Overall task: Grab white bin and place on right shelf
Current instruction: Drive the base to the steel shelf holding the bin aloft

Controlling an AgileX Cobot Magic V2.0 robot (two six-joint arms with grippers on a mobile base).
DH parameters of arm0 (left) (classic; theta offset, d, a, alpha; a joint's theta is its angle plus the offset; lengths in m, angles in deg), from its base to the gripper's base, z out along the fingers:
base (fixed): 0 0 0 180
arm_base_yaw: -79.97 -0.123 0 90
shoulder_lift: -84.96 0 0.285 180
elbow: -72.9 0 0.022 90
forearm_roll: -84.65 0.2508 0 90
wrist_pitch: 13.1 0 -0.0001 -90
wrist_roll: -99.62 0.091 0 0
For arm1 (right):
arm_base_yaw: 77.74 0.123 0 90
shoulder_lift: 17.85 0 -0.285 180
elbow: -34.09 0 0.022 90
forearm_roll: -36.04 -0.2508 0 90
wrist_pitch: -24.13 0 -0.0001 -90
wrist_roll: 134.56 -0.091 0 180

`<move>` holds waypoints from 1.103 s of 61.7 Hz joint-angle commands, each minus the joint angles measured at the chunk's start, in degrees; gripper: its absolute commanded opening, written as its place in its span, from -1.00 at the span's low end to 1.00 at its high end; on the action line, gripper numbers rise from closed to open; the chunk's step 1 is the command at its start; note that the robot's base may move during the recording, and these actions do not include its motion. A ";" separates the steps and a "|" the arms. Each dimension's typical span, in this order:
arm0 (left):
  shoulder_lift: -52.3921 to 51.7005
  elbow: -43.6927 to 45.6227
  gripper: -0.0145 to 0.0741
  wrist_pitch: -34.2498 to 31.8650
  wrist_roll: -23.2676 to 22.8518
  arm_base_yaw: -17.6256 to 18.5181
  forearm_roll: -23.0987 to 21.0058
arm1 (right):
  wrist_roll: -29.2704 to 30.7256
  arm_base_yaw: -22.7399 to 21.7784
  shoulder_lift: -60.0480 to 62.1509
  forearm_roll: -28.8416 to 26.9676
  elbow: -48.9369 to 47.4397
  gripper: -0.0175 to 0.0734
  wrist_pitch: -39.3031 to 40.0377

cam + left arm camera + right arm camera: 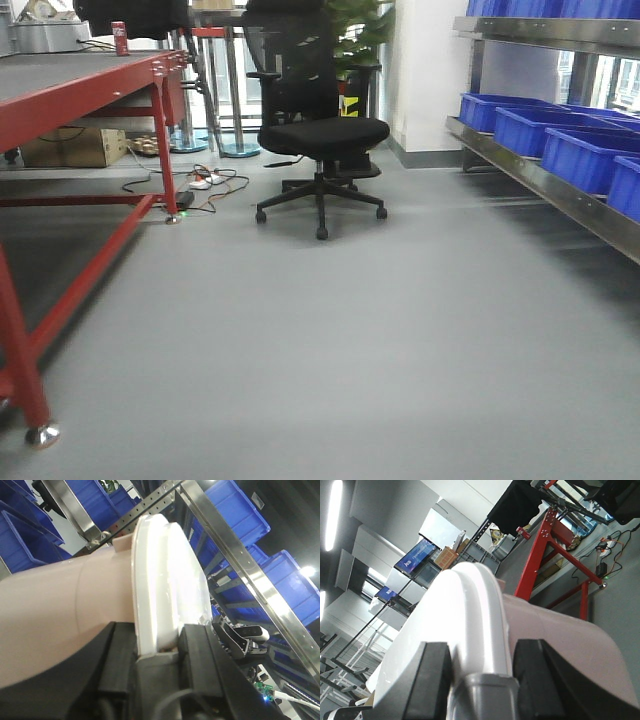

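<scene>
The white bin [55, 615] fills the left wrist view: a pinkish-white tub with an overhanging white lid [165, 575]. My left gripper [158, 641] is shut on the lid's rim, one black finger [120, 655] on the tub side, the other on the lid top. The right wrist view shows the bin [555, 640] from its other end. My right gripper [481, 667] is shut on the lid rim [470, 620] there. The right shelf [545, 180], a steel rack, stands at the right of the front view. Its shiny rail [240, 560] runs well away from the bin. Bin and grippers are out of the front view.
Blue crates [575, 150] sit on the steel rack and show in the left wrist view [235, 515]. A red-framed table [80, 100] stands at the left and shows in the right wrist view [540, 555]. A black office chair [320, 130] stands ahead, with cables [205, 180] on the floor.
</scene>
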 commanded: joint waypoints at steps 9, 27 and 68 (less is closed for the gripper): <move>-2.91 1.95 -0.96 14.18 1.45 2.77 -2.55 | -0.44 2.15 2.18 -7.57 -2.44 -0.49 -10.62; -2.91 1.95 -0.96 14.18 1.45 2.77 -2.55 | -0.44 2.15 2.18 -7.57 -2.44 -0.49 -10.62; -2.91 1.95 -0.96 14.13 1.45 2.77 -2.55 | -0.44 2.15 2.18 -7.57 -2.44 -0.49 -10.48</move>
